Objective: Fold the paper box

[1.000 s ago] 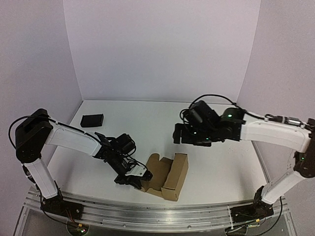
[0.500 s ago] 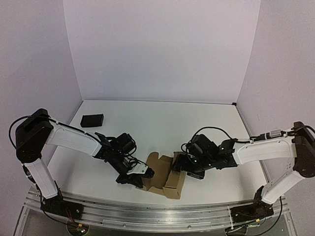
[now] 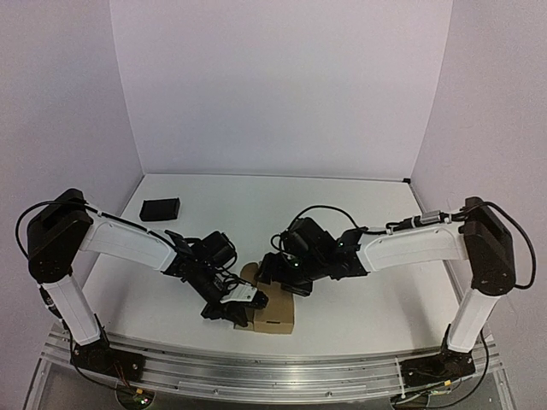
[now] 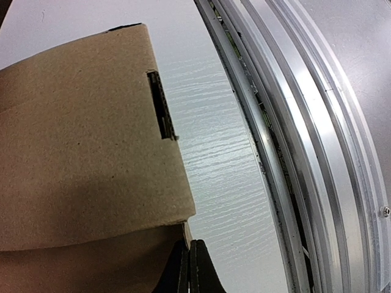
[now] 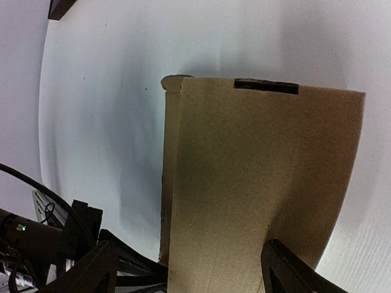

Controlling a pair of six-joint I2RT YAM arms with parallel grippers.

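Sitting close to the front edge of the white tabletop (image 3: 367, 213), the paper box (image 3: 275, 321) is plain brown cardboard, matte and a little fibrous, with flat panels and crisp creases. Both arms crowd in on it.

The left gripper (image 3: 248, 301) is at the box's left side, low down. In its wrist view the two dark fingers (image 4: 182, 268) are pressed together right at the lower edge of a broad cardboard panel. I cannot tell whether any cardboard is caught between them. That panel has a narrow rectangular slot (image 4: 160, 105) cut through it.

The right gripper (image 3: 275, 272) comes at the box from its far side. Its fingers (image 5: 91, 271) are spread wide with a cardboard panel lying between them: the left finger stands clear of the panel's edge, and the right one overlaps it in the wrist view. This panel also has a thin dark slot (image 5: 266, 86), and a second layer with a rounded corner runs along its left side.

Just in front of the box runs a ribbed aluminium rail (image 4: 299, 152). The tabletop there has a faint grain. Well away from the box, to its far left, lies a flat black rectangular block (image 3: 160, 208).
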